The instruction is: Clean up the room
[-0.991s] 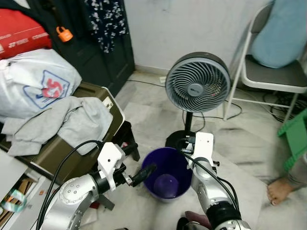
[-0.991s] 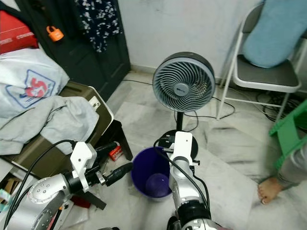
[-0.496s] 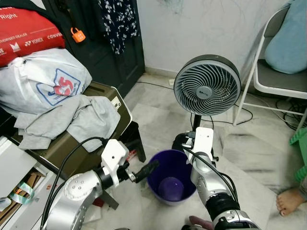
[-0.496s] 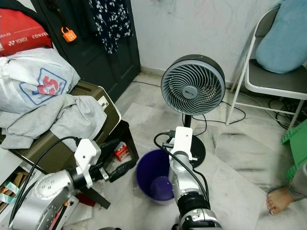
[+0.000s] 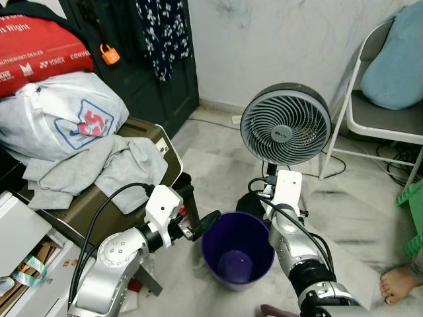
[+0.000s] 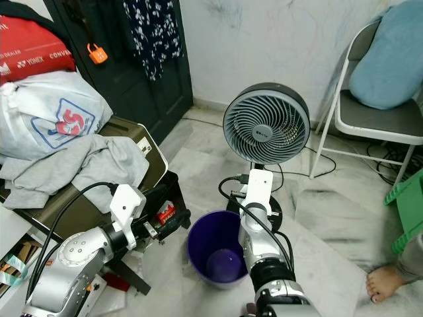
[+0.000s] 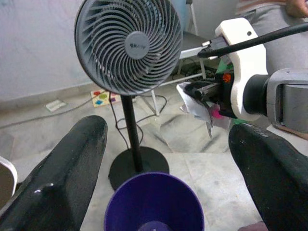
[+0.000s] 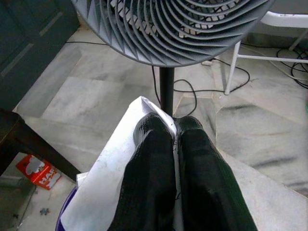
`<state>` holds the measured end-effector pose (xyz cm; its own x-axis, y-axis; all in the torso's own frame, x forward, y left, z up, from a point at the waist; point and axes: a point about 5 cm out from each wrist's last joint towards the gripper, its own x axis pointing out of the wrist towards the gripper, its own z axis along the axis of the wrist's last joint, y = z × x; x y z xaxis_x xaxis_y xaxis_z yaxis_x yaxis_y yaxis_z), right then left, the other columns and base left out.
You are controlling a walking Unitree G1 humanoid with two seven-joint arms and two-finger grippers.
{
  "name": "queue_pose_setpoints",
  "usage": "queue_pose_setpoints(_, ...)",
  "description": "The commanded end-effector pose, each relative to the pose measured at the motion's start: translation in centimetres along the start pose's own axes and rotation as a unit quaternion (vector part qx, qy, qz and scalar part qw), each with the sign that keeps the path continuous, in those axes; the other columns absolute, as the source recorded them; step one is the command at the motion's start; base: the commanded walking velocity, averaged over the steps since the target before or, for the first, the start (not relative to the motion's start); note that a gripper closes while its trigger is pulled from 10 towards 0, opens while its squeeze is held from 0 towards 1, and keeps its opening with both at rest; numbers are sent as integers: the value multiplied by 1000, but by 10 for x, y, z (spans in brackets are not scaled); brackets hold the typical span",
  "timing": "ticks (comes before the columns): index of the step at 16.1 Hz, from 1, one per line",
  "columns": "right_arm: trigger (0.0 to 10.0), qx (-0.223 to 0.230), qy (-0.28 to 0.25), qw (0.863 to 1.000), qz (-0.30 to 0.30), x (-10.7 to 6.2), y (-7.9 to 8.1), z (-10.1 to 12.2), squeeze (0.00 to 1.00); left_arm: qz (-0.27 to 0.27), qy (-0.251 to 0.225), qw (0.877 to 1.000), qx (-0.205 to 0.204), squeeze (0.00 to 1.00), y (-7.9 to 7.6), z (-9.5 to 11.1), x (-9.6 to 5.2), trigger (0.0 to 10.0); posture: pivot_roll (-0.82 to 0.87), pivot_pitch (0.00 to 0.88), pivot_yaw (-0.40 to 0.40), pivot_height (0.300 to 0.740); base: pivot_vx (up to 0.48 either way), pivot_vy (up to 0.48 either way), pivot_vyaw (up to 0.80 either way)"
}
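Right gripper jaws closed on crumpled white paper above round purple plastic bin | left gripper jaws open beside bin rim | grey pedestal fan behind

The left tool has been brought closer to the bin rim. The right tool has been raised slightly above it.

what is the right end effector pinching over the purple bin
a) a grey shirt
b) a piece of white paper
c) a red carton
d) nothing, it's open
b: in the right wrist view the right end effector has its fingers closed on a piece of white paper, held above the purple bin in front of the fan.
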<state>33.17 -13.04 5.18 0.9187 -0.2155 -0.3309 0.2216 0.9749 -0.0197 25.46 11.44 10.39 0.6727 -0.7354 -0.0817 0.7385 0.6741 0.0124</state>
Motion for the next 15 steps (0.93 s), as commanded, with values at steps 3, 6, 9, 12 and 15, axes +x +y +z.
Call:
queue_pose_setpoints(3, 10000, 12, -5, 1000, -12, -1, 2, 1, 0, 3, 9, 1000, 10, 0, 2, -4, -4, 10000, 51, 16, 78, 740, 0, 0, 0)
queue_pose_setpoints(6, 10000, 15, -2, 1000, -5, -3, 7, -1, 0, 3, 15, 1000, 14, 0, 3, -5, -8, 10000, 60, 40, 88, 740, 0, 0, 0)
queue_pose_setpoints(9, 10000, 32, 16, 999, 0, -7, 18, -9, 0, -1, 22, 999, 38, 0, 1, -6, -20, 10000, 88, 86, 109, 740, 0, 0, 0)
queue_pose_setpoints(12, 10000, 40, 25, 999, -4, -11, 23, -14, 0, -10, 23, 999, 22, 0, -6, -8, -39, 10000, 112, 143, 132, 740, 0, 0, 0)
queue_pose_setpoints(15, 10000, 41, 22, 999, -8, -12, 26, -14, 0, -20, 30, 999, 25, 0, -12, -5, -45, 10000, 131, 186, 148, 740, 0, 0, 0)
